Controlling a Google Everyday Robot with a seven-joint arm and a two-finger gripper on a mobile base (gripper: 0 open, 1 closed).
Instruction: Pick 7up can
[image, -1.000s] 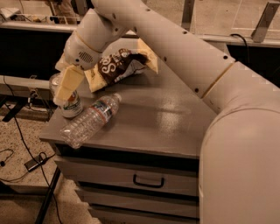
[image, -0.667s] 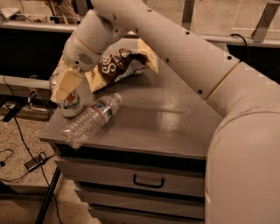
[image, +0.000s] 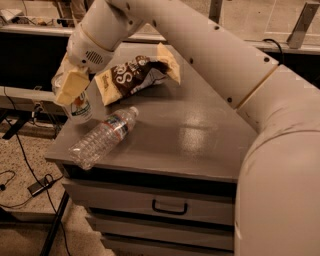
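The single camera view is looking down at a grey drawer cabinet (image: 200, 135) with a flat top, and a large white robot arm (image: 200, 45) is reaching across it from the near right toward the far left. At the end of the arm the gripper (image: 71, 92), with pale yellow pads, is hanging at the left edge of the cabinet top, pointing downward. Directly beneath it, and partly covered by it, the 7up can (image: 81, 110) is standing upright, its long axis vertical, its pale silver body with a patch of green and red showing below the gripper. The gripper is sitting over the can's upper part, so the can is lying straight below and slightly nearward of it; the gripper is closing, set about as wide as the can, and is likely gripping it. Whether the can's base is resting on the top or just clear of it is also unclear. Just to the right of the can, a brown and cream snack bag (image: 132, 75) is lying crumpled toward the far side. Nearer the camera, a clear plastic water bottle (image: 102, 137) is lying on its side, running diagonally, close beside the can but apart. Below the top, a drawer front with a dark handle (image: 170, 207) is facing the camera, and dark cables (image: 25, 185) are trailing over the speckled floor at the left.
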